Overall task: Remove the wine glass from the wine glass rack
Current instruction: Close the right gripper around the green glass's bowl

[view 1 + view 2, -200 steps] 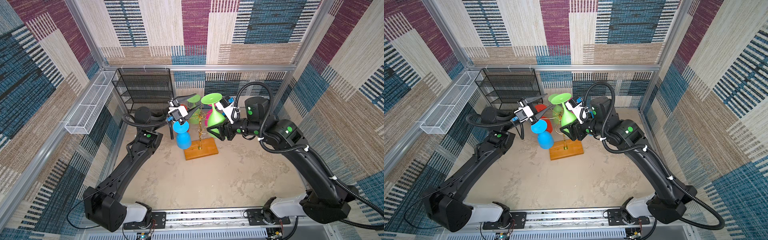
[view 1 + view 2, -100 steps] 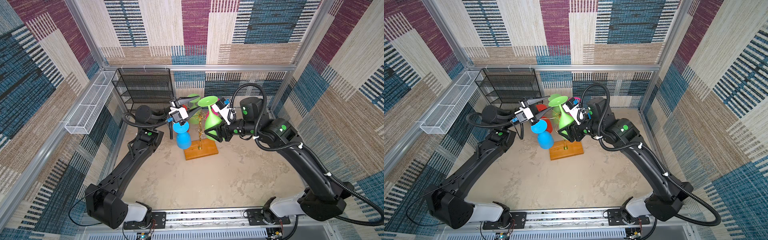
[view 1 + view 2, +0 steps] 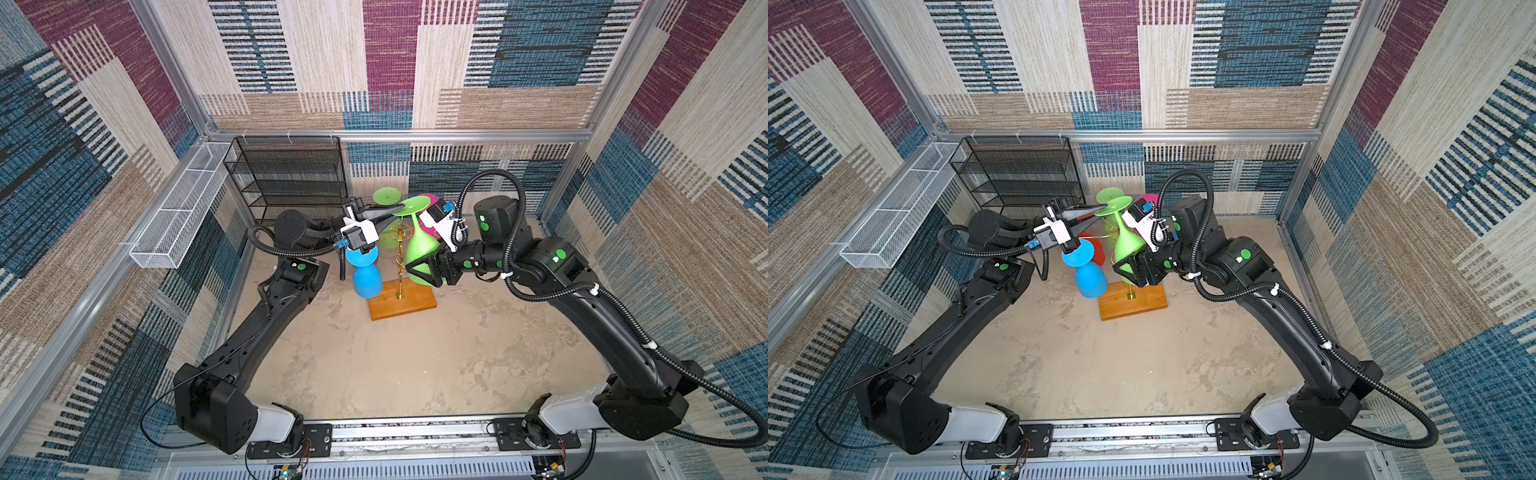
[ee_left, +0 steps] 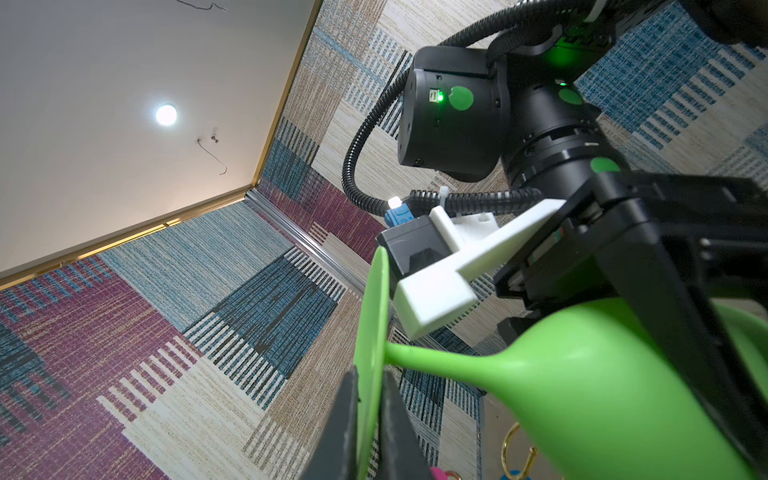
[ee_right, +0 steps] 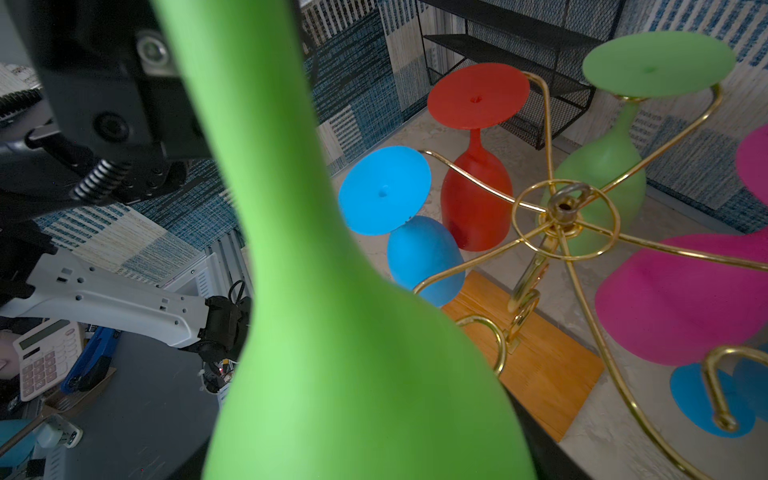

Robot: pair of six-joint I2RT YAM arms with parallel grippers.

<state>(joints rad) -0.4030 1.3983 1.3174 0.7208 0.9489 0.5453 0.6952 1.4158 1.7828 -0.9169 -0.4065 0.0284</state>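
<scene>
Mottled beige bench (image 3: pixel 395 365), patchwork woven walls (image 3: pixel 390 62). Far centre: rack (image 3: pixel 411 303). Green glass (image 3: pixel 419 245) inverted, tilted, just right of its post: left fingers (image 4: pixel 390 428) pinched on foot, right fingers (image 3: pixel 432 272) wide, clasping bowl.

— What sort of place are we in?
— A robot lab cell, we'd say: a black left arm (image 3: pixel 249 336) and right arm (image 3: pixel 602 324) bolted to a metal rail (image 3: pixel 415 434), boxed in by an aluminium frame (image 3: pixel 457 135) hung with woven patterned panels (image 3: pixel 390 54).
— And outside it?
— We see a dark desk (image 5: pixel 145 415) with a calculator (image 5: pixel 41 361), and a plain ceiling (image 4: pixel 104 187) with one round lamp (image 4: pixel 166 114).
</scene>
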